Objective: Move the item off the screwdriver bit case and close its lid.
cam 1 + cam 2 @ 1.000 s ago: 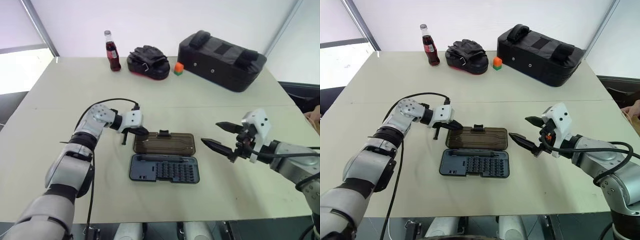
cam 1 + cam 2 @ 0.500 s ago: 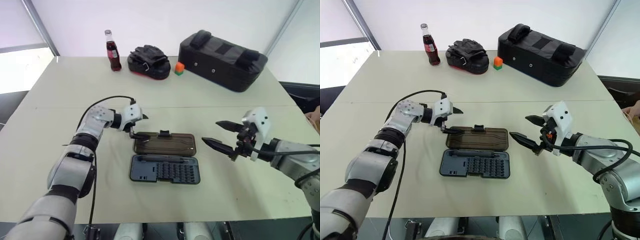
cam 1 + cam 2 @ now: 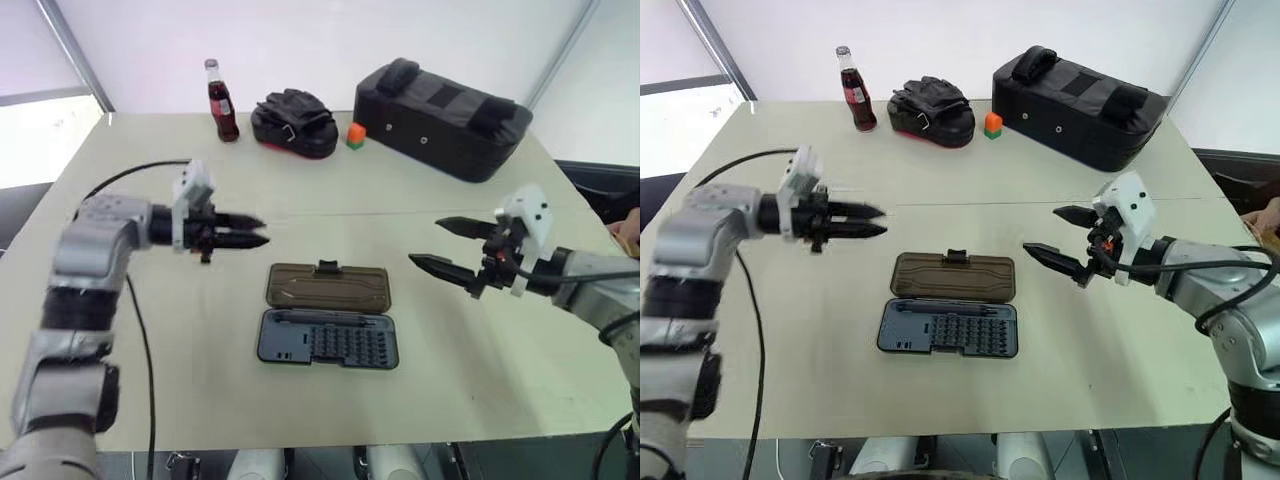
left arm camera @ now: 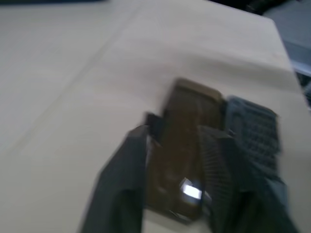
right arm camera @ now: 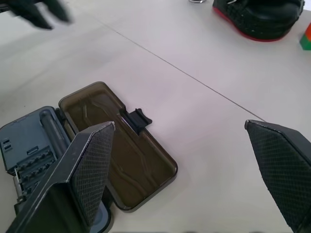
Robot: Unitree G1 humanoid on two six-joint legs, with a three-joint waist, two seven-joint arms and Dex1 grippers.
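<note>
Slate-grey case between both pincers

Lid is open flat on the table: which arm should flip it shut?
Probably right. The right gripper is open, beside the lid and pointing toward it. The left gripper is nearly shut and hangs off to the lid's other side, above the table.

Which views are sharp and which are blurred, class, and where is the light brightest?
Left wrist view: smeared, so the lid and screwdriver bit case have soft edges. Right wrist view: crisp on the lid, though the left gripper is blurred. Eye views: sharp except for the blurred left arm, and evenly lit, brightest at the window, with faint shadows on the table.
</note>
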